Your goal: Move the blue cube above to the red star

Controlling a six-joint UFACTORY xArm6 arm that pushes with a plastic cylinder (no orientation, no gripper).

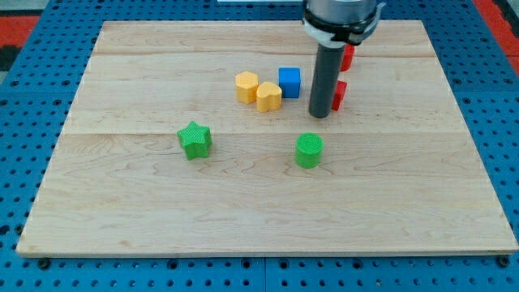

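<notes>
The blue cube (289,82) sits on the wooden board (162,203), above the board's middle. My tip (320,114) rests on the board just to the right of the blue cube and slightly lower, a small gap between them. Two red blocks lie right of the rod and are partly hidden by it: one (339,95) beside the rod's lower part, one (348,57) higher up. I cannot tell which of them is the star.
A yellow hexagon-like block (246,86) and a yellow heart-like block (268,96) touch each other left of the blue cube. A green star (195,139) lies lower left. A green cylinder (308,151) lies below my tip.
</notes>
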